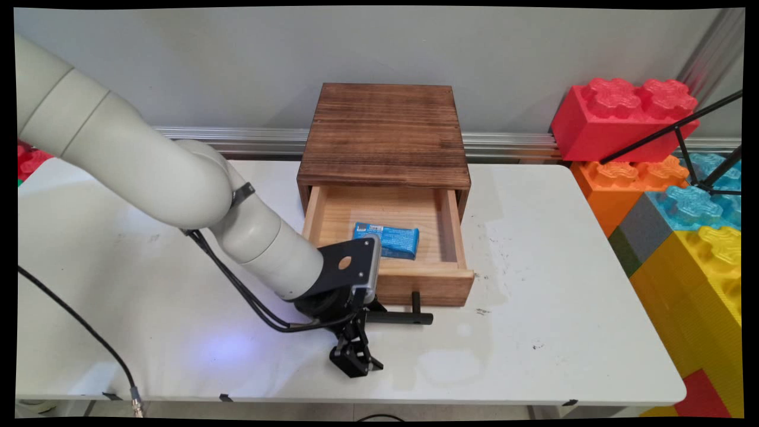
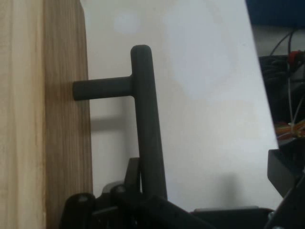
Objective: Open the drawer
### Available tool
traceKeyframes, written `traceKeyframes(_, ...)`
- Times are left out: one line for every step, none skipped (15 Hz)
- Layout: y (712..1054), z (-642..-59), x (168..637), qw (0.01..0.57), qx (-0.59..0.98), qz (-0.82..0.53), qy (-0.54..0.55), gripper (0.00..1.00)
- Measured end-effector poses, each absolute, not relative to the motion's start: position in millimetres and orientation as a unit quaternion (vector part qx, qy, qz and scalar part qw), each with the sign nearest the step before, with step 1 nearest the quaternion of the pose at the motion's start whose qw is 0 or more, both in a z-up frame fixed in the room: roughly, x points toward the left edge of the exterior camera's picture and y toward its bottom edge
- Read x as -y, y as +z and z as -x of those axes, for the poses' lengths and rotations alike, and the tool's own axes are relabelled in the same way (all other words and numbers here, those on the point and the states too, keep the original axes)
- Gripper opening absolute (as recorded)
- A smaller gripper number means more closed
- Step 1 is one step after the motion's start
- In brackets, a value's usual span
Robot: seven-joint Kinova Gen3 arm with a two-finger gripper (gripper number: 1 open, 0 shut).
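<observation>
On the white table [image 1: 533,284], seen from above its near side, a dark wooden drawer box [image 1: 384,133] is set against the far edge, close to the wall. Its drawer [image 1: 388,237] is pulled out toward the camera, and a blue packet [image 1: 388,239] is seen lying flat on the drawer's floor, nearer the front left. A black bar handle [image 1: 409,317] is fixed to the drawer front on a short post. The white arm [image 1: 178,184] is reached in from the upper left, with black cables [image 1: 237,284] hung beneath it. The black gripper [image 1: 356,359] is lowered to the table just in front of the drawer's left part, beside the left end of the handle; the bar is not clasped, though the wrist hides that end from this side. To the right of the table, big toy bricks [image 1: 670,178] in red, orange, blue and yellow are stacked, and a black tripod leg [image 1: 676,127] is crossed in front of them.

From the hand camera, the drawer front [image 2: 45,119] is shown as a wooden band along the left edge. The handle [image 2: 145,119] is seen close up, its post joined to the wood and its bar run down into the gripper's black linkage [image 2: 138,205] at the bottom edge. The claw is fully parted.
</observation>
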State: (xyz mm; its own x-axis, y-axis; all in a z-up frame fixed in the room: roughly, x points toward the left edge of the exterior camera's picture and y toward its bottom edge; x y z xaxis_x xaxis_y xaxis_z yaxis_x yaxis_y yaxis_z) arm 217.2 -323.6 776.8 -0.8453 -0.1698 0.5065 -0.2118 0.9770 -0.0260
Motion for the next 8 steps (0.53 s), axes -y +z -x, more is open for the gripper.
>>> traceKeyframes(777, -217, 321, 0.261, 0.96, -0.099, 0.039, 1.0)
traceKeyframes(776, -217, 318, 0.262, 0.959, -0.098, 0.037, 1.0)
traceKeyframes(776, -216, 315, 0.263, 0.959, -0.097, 0.036, 1.0)
traceKeyframes(776, -216, 312, 0.264, 0.959, -0.096, 0.034, 1.0)
traceKeyframes(776, -216, 310, 0.265, 0.959, -0.095, 0.033, 1.0)
traceKeyframes(776, -215, 308, 0.266, 0.959, -0.095, 0.032, 1.0)
traceKeyframes(776, -215, 306, 0.268, 0.958, -0.095, 0.031, 1.0)
traceKeyframes(776, -215, 305, 0.269, 0.958, -0.094, 0.03, 1.0)
